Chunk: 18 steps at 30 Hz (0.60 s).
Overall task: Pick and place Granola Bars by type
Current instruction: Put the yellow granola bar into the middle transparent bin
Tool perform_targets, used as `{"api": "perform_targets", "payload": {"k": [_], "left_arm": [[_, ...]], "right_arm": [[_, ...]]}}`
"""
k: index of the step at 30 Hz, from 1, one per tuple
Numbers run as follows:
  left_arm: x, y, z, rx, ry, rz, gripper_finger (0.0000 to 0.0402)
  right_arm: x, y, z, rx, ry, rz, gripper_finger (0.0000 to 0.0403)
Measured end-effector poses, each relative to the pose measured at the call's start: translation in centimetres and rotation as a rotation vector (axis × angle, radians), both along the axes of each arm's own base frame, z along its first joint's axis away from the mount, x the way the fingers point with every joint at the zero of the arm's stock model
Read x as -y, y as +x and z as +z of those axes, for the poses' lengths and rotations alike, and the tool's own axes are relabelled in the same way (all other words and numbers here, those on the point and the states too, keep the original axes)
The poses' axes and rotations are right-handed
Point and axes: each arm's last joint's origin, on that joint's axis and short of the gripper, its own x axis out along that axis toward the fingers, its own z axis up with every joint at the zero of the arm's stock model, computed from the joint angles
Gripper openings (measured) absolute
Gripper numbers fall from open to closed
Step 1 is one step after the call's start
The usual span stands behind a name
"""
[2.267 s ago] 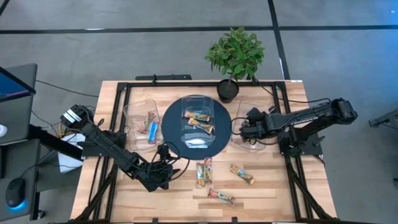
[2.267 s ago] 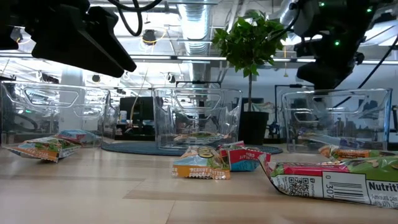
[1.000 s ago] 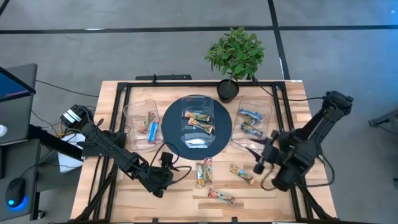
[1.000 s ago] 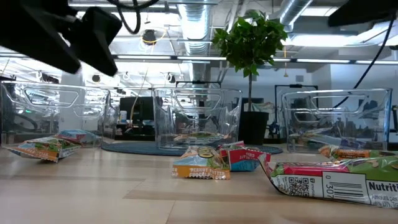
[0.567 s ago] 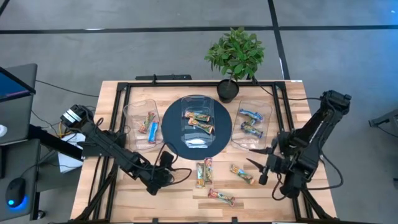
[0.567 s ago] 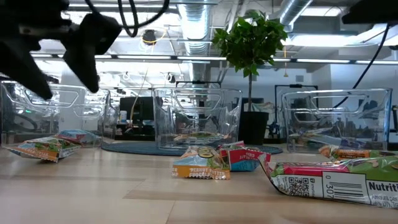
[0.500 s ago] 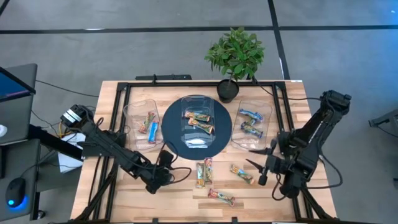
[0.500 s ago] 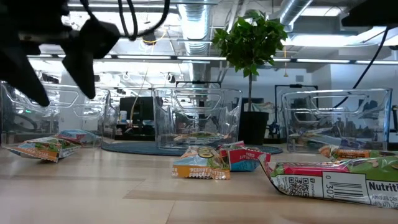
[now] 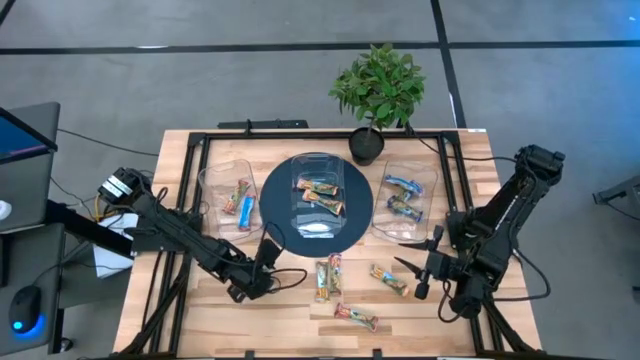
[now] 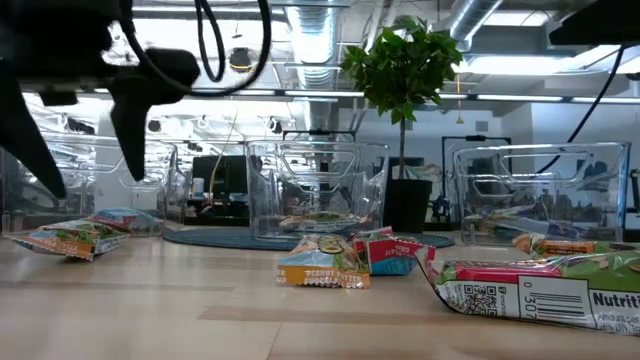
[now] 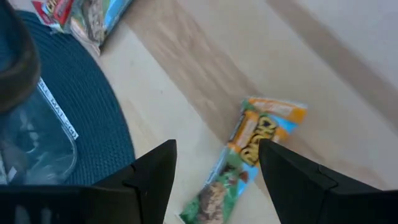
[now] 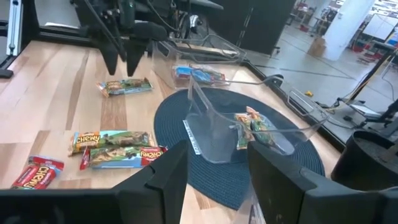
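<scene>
**Left arm lining up a pick; five bars not yet sorted**

High view: left gripper [image 9: 266,257] sits over the table's front-left, just off the dark round mat [image 9: 280,225]. Right gripper [image 9: 415,266] hangs front-right, near one loose bar [image 9: 388,280]. Three clear tubs: left tub [image 9: 212,182], centre tub [image 9: 340,170] on the mat, right tub [image 9: 432,180]. Each has 2 granola bars [image 9: 246,206] in it, so 6 are sorted. Loose and visible here: 4. That's a side-by-side pair, the one by the right gripper, and one at the front edge. There's 1 potted plant [image 9: 378,88] at the back.

Low view: left gripper [image 10: 85,135] is above a fifth loose bar [image 10: 68,238], fingers spread, clear of it.

Left wrist view: left gripper [image 11: 217,149] jaws wide, nothing held. The target bar [image 11: 239,162], green/orange wrapper, lies flat on the wood between the fingers' line, askew to them.

Right wrist view: right gripper [image 12: 217,146] jaws partly apart, empty, facing the centre tub.

Judgement: this is the approach step. Next move: straight descent, possibly a wrist rotation to square on the wrapper, then close and carry it to the matching tub.
</scene>
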Motion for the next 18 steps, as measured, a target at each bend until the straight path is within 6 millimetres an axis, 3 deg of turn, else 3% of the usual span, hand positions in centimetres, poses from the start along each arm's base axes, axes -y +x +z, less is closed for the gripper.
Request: {"api": "perform_targets", "payload": {"k": [10,18], "left_arm": [[-0.4,0.8,-3.3,-0.156,0.056,-0.057,0.0224],[-0.5,0.8,-3.4,-0.165,0.036,0.006,0.0224]], "right_arm": [[0.0,0.0,0.0,0.001,0.002,0.000,0.0159],[0.0,0.0,0.0,0.002,0.003,0.000,0.0159]]}}
